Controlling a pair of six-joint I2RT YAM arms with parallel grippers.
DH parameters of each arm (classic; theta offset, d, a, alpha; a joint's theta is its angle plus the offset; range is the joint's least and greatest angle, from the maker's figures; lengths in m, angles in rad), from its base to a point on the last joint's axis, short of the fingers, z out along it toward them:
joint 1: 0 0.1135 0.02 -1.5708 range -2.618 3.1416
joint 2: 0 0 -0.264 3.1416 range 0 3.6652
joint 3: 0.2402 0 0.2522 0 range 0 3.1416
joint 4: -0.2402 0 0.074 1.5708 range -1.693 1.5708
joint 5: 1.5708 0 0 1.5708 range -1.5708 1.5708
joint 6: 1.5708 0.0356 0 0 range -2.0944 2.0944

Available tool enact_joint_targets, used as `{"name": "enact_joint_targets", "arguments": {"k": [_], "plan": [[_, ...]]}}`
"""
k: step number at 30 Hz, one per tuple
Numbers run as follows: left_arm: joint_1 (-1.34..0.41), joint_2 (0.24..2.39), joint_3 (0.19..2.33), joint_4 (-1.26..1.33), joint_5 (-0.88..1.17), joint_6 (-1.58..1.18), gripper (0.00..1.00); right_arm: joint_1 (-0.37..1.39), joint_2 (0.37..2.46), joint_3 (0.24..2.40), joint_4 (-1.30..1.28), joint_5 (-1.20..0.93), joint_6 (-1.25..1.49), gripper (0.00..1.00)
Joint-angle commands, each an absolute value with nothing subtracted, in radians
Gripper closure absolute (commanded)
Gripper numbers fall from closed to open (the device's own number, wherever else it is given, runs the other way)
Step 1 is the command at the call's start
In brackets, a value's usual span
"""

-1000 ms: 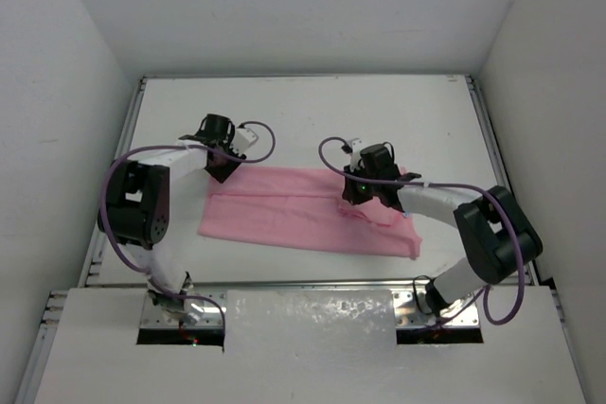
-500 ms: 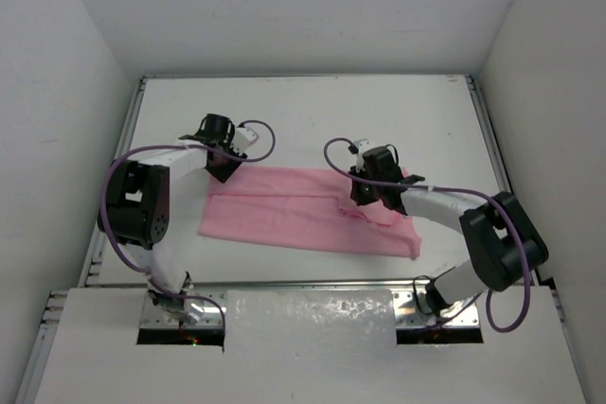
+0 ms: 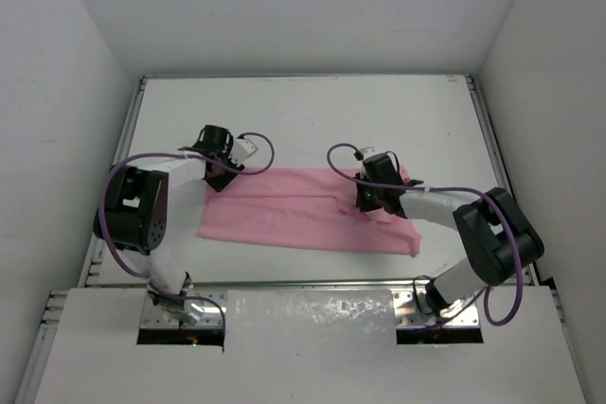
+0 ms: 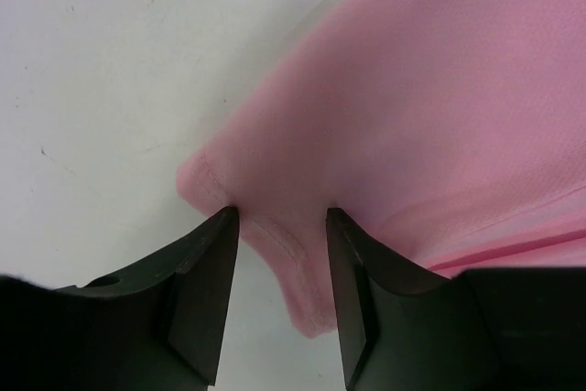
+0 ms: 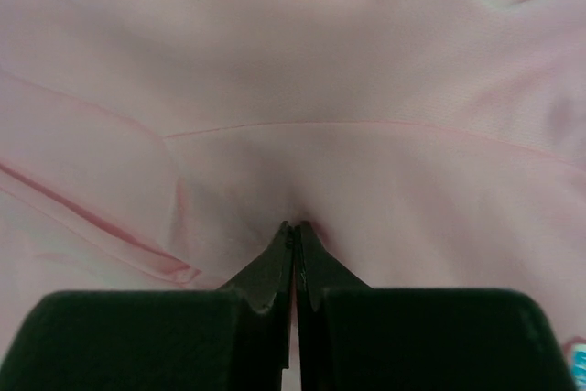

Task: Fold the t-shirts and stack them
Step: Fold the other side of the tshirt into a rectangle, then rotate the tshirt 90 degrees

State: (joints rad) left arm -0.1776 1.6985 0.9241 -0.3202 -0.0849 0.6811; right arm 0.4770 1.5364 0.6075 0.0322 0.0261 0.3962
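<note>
Shows a plain light-pink soft cloth short-sleeved t-shirt (image 3: 294,210) lying flat as a long band on the white worktop (image 3: 312,111). Stretches from just under the left tool (image 3: 218,175) to under and beyond the right tool (image 3: 371,202). Puts the left tool at the band's far left corner and the right tool on top of the cloth toward its other end, the two well apart.

From the left wrist camera: has the left tool (image 4: 279,222) with its two black fingers (image 4: 197,290) apart, straddling a hemmed corner of the t-shirt (image 4: 439,116). Sets that corner in the gap between them, with the stitched edge running back between the fingers toward the tool's base. Gives bare worktop (image 4: 92,61) ahead and to the left of the tool, pink cloth ahead and to the right. Cannot tell whether the fingertips touch the worktop.

From the right wrist camera: has the right tool (image 5: 295,231) with its black fingertips pressed together, clamped on a small pinch of the t-shirt (image 5: 366,61). Puckers the cloth right at the tips. Fills nearly everything ahead of the tool with pink fabric. Shows a thin seam line crossing just ahead of the tips and layered fold edges slanting off to the left.
</note>
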Motion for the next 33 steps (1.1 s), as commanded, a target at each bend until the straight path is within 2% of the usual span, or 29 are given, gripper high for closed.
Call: {"name": "enact_joint_targets", "arguments": {"k": [1,6,7,8,9,12,16,20,24,25,26,28,30,33], "plan": [[-0.170,1.655,0.940,-0.328,-0.074,0.704,0.58,0.450,1.485,0.687,-0.035,0.095,0.328,1.00],[-0.146,1.643,1.173,-0.465,0.072,0.528,0.58,0.330,1.375,0.833,-0.199,0.080,0.396,1.00],[-0.141,1.643,1.208,-0.474,0.104,0.500,0.57,0.302,1.358,0.841,-0.262,0.077,0.423,0.97],[-0.137,1.643,1.259,-0.480,0.109,0.459,0.56,0.269,1.341,0.844,-0.296,0.072,0.470,0.90],[-0.127,1.643,1.276,-0.476,0.107,0.440,0.55,0.211,1.303,0.838,-0.325,0.060,0.488,0.77],[-0.103,1.670,1.321,-0.486,0.101,0.414,0.53,0.137,1.226,0.781,-0.426,0.063,0.529,0.65],[-0.072,1.693,1.309,-0.497,0.103,0.443,0.53,0.117,1.068,0.683,-0.506,0.101,0.541,0.65],[-0.066,1.697,1.260,-0.492,0.101,0.483,0.53,0.114,0.974,0.565,-0.444,0.045,0.549,0.65],[-0.061,1.736,1.273,-0.525,0.033,0.502,0.53,0.097,0.983,0.580,-0.572,0.098,0.583,0.65],[-0.054,1.749,1.282,-0.541,0.011,0.500,0.53,0.089,0.985,0.568,-0.581,0.080,0.604,0.63],[-0.037,1.762,1.281,-0.545,0.011,0.497,0.53,0.077,0.986,0.533,-0.587,0.048,0.621,0.52],[-0.032,1.776,1.267,-0.529,0.014,0.488,0.53,0.072,0.992,0.500,-0.618,0.040,0.665,0.46],[-0.035,1.793,1.252,-0.505,0.032,0.473,0.51,0.069,1.005,0.459,-0.624,0.029,0.702,0.46],[-0.043,1.819,1.256,-0.474,0.040,0.450,0.51,0.067,0.997,0.408,-0.586,0.005,0.736,0.52]]}}
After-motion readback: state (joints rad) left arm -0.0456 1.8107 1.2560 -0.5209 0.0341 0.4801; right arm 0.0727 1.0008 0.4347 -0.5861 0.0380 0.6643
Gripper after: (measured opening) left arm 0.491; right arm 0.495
